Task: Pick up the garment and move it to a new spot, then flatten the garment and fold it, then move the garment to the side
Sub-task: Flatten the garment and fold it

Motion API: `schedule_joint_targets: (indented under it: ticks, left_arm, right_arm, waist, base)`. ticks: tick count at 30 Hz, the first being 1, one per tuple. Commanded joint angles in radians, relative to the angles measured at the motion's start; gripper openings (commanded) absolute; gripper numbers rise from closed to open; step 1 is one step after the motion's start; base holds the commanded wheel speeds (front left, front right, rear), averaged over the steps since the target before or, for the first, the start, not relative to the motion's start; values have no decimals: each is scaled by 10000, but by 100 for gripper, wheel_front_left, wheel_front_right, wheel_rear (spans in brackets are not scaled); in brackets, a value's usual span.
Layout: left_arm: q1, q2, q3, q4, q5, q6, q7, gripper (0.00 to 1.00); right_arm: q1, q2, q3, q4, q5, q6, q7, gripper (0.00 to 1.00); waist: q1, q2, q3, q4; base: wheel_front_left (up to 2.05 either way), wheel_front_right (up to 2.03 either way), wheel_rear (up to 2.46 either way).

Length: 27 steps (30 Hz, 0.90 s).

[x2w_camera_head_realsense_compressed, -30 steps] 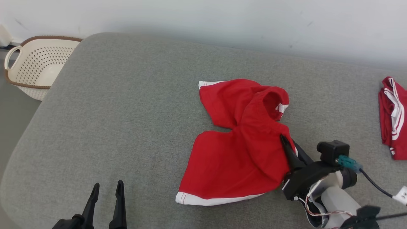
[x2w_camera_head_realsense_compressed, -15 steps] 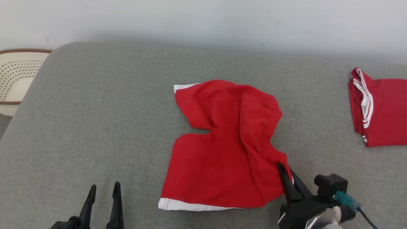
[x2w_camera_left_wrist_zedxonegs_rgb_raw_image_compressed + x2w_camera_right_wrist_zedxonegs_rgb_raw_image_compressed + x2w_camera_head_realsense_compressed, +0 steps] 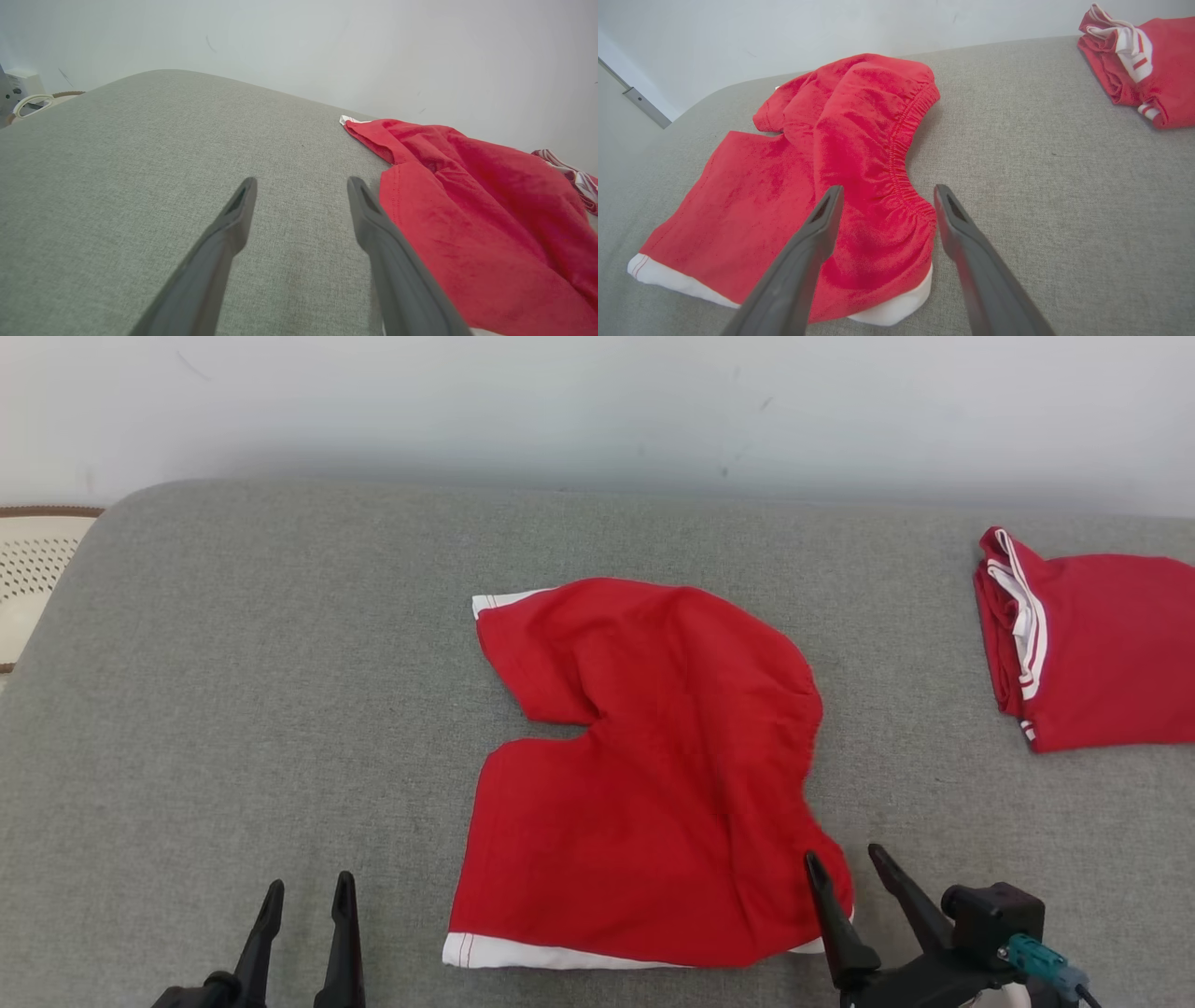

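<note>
The garment (image 3: 644,775), red shorts with white hem trim, lies spread on the grey padded surface (image 3: 280,663), elastic waistband to the right. My right gripper (image 3: 845,857) stands open at its near right corner, one finger over the cloth edge and one beside it. In the right wrist view the bunched waistband corner of the garment (image 3: 859,140) lies between the open fingers of that gripper (image 3: 887,191), not pinched. My left gripper (image 3: 309,885) is open over bare surface, left of the garment. In the left wrist view the left gripper (image 3: 301,179) has the garment (image 3: 467,196) just to its right.
Another red garment (image 3: 1092,644) with white stripes lies folded at the right edge, also visible as the folded garment (image 3: 1148,60) in the right wrist view. A perforated cream basket (image 3: 28,579) stands beyond the surface's left end. A pale wall runs behind.
My right gripper, shut on the garment's waistband corner earlier, has drawn it toward me and opened, letting the cloth go. The garment lies flatter. The head camera has shifted.
</note>
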Motion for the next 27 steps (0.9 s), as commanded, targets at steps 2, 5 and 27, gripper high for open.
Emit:
schedule_joint_targets:
  ticks: [2, 5, 27]
  left_arm:
    - [142, 8, -4, -7, -17, 27, -45, 100]
    - [156, 8, -24, -7, -36, 29, -45, 100]
    - [496, 8, 42, -114, 112, 21, -45, 100]
  right_arm:
    - [115, -58, -90, -195, -82, -7, -30, 100]
    - [122, -128, -266, -405, -153, -7, -72, 100]
    - [-84, -592, -1322, 353, -45, -7, -806, 100]
  waist:
    - [0, 0, -53, -12]
    - [0, 0, -102, 13]
    - [0, 0, -513, -149]
  base:
    - [0, 0, 0]
    - [0, 0, 0]
    - [0, 0, 0]
